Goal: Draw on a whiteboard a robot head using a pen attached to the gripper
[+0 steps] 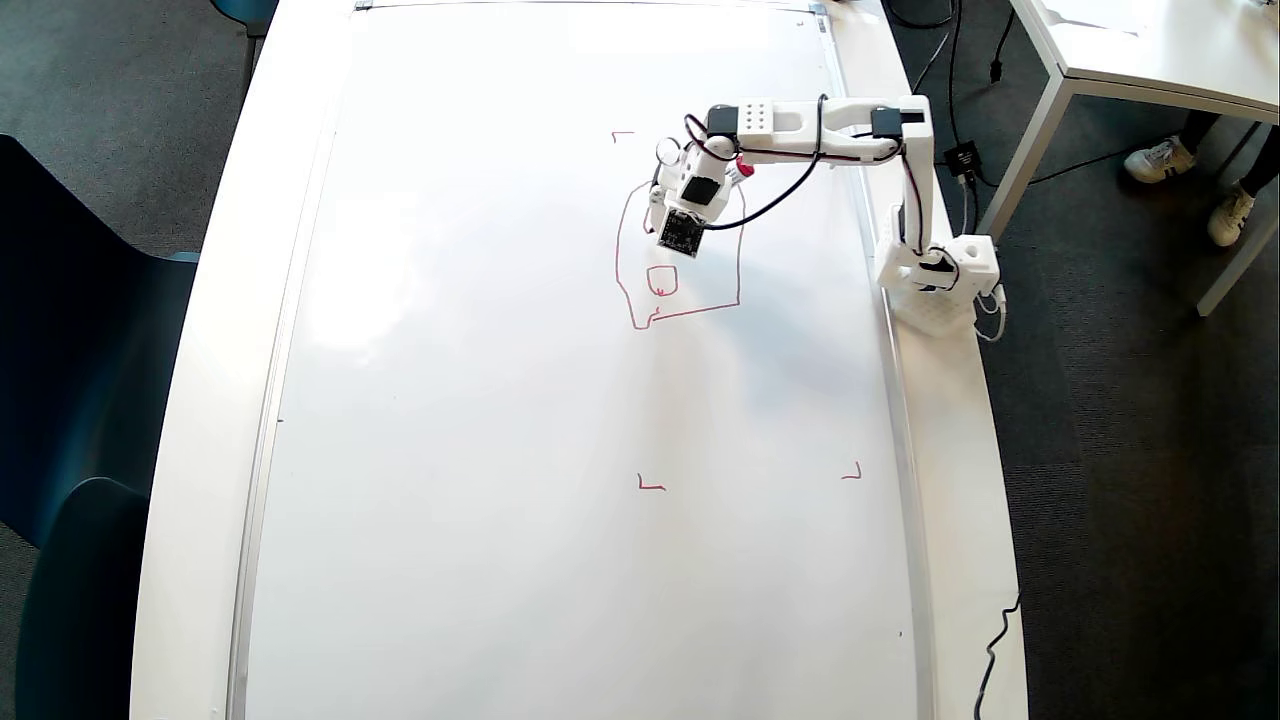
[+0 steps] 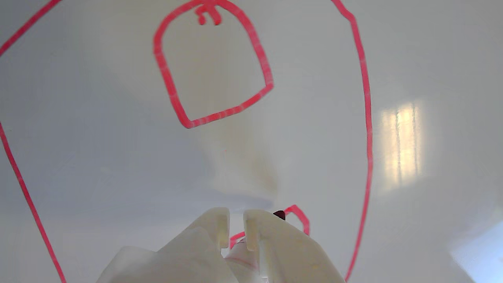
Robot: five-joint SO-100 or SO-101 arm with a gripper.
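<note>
The gripper is almost shut, with just a thin gap, and it holds the pen. The pen's dark tip touches the whiteboard, inside the red robot head, at a small half-drawn square.

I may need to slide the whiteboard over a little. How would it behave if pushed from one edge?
The whiteboard looks stiff and flat, so it would probably slide as one piece. It covers most of the table, so likely heavy. Its glossy face looks slippery.

gripper over robot head, on whiteboard
</note>
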